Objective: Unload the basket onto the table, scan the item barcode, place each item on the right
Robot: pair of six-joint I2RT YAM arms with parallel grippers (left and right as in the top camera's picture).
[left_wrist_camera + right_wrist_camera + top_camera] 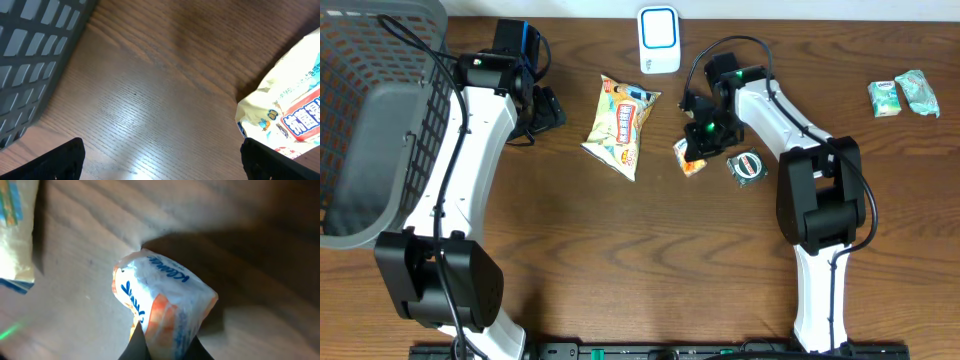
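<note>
At table's left end: grey mesh basket (pixel 380 60), grey floor showing | wooden table (pixel 620 260): snack bag (pixel 620 125) mid-table | right gripper (pixel 165 344) clenched on orange-white tissue pack (pixel 160 300), near snack bag | left gripper (pixel 160 160) released above bare wood

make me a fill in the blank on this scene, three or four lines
The right gripper is ___ on the tissue pack.
The left gripper is ___ and holds nothing.
The snack bag lies ___ the two grippers.
The grey basket sits on the robot's ___ side.
Missing words: shut; open; between; left.
</note>
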